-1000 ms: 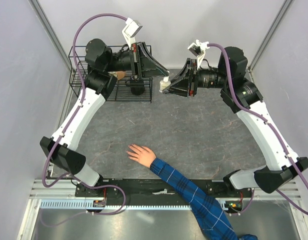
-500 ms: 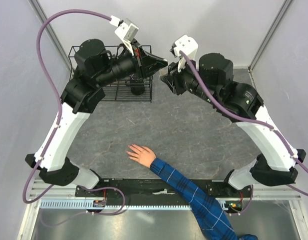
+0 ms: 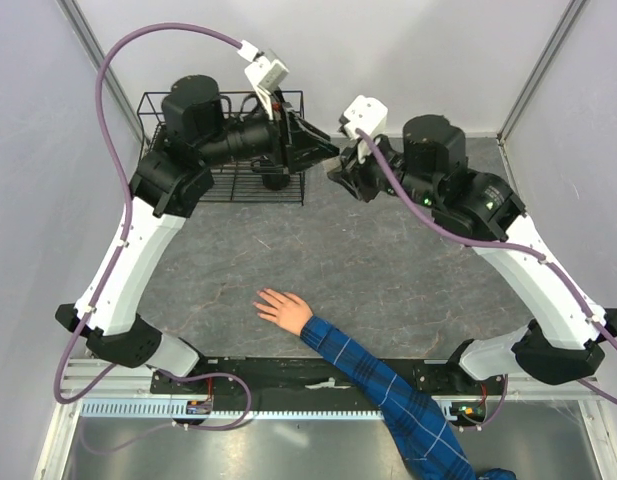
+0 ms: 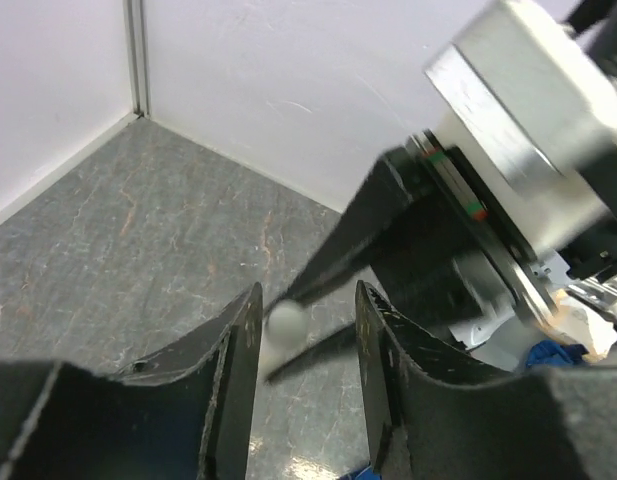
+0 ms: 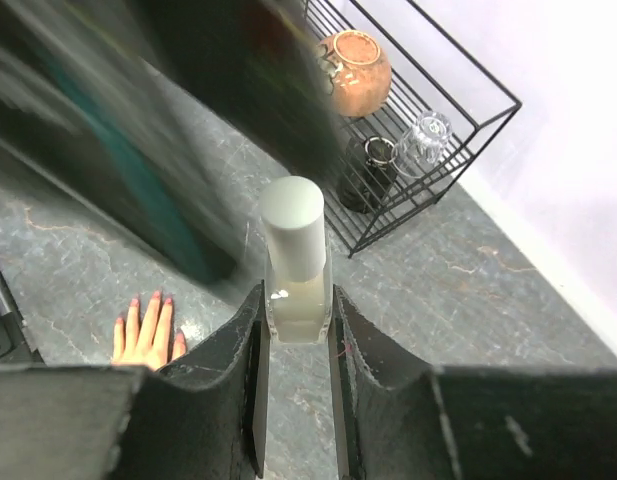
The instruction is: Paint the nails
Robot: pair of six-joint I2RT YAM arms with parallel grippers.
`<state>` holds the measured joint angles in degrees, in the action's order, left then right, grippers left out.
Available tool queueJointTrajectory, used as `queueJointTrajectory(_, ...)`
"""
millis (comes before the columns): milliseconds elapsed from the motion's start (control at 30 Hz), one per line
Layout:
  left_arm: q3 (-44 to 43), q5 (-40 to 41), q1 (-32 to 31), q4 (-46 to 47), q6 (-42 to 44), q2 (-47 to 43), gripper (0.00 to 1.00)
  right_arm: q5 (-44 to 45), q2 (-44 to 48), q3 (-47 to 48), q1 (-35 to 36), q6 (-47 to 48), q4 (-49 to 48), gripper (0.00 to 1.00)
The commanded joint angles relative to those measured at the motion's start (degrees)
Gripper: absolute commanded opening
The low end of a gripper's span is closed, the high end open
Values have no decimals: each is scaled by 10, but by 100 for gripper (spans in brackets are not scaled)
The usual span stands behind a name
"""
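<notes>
Nails (image 5: 156,297): tiny stiff plates on a live hand (image 3: 281,308), so I'd treat them as fragile. Nothing to grab there, only light strokes of polish should land on them. The part to take hold of is the white cap (image 5: 293,225) of the small clear bottle (image 5: 298,300). The hand lies flat, palm down, on the grey table (image 3: 388,270) near the front edge, fingers pointing left and away, blue plaid sleeve (image 3: 388,395) trailing off to the right. In the right wrist view the nail tips read pinkish; can't tell if that's polish or natural. From above they're too small to make out. Back left: black wire rack (image 3: 233,185) with a brown pot (image 5: 353,62) and a clear glass (image 5: 426,135) in it. Just right of the rack, up in the air, the left gripper (image 4: 308,300) has its jaws apart with the cap in the gap, close to one finger, not clamped as far as I can see. The right gripper (image 3: 338,172) meets it tip to tip, jaws closed on the bottle body. Both are well apart from the hand. My read: cap-removal step, painting not started.
</notes>
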<state>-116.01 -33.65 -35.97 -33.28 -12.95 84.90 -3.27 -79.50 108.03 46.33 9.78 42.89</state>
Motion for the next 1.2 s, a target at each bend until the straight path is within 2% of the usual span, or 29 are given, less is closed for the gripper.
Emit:
queueJointTrajectory(0,-40,-152,66,33,-75,-7,49,-153,26,-11,-65,-24,-25,0)
queueJointTrajectory(33,-44,-171,90,33,-87,-4,53,-175,26,-12,-82,-27,-23,0)
queueJointTrajectory(67,-47,-207,100,33,-99,-4,67,-190,26,-12,-89,-30,-22,0)
queueJointTrajectory(100,-51,-223,109,33,-124,-2,90,-223,23,-10,-94,-33,-20,0)
queueJointTrajectory(133,-52,-237,124,33,-139,0,99,-240,19,-7,-102,-39,-19,0)
queueJointTrajectory(300,-65,-310,135,17,-209,27,100,-335,-14,13,-112,-66,-4,0)
queueJointTrajectory(500,-25,-266,133,-19,-126,2,83,-389,-34,8,-113,-92,-7,0)
queueJointTrajectory(533,-11,-268,132,-2,-121,-9,77,-396,-34,7,-116,-96,-11,0)
queueJointTrajectory(600,46,-273,131,37,-127,-23,70,-425,-31,-4,-119,-126,-42,0)
queueJointTrajectory(633,66,-282,132,94,-138,-38,65,-437,-30,-7,-123,-136,-55,0)
queueJointTrajectory(667,84,-291,133,134,-173,-43,63,-460,-29,-16,-123,-148,-82,0)
queueJointTrajectory(700,113,-299,132,168,-196,-45,62,-469,-27,-20,-124,-165,-94,0)
queueJointTrajectory(733,125,-312,132,241,-220,-45,60,-482,-26,-23,-125,-175,-105,0)
queueJointTrajectory(800,162,-324,132,321,-303,-46,59,-502,-22,-31,-126,-192,-128,0)
queueJointTrajectory(867,173,-330,132,398,-354,-42,59,-505,-19,-37,-126,-199,-141,0)
queueJointTrajectory(1067,177,-363,129,436,-393,-33,50,-507,-9,-48,-129,-216,-169,0)
queueJointTrajectory(1100,176,-367,129,436,-395,-31,45,-507,-10,-49,-130,-219,-172,0)
queueJointTrajectory(1133,176,-369,129,436,-397,-31,33,-507,-10,-49,-130,-223,-179,0)
queueJointTrajectory(1167,176,-371,127,436,-399,-31,32,-508,-11,-50,-130,-223,-182,0)
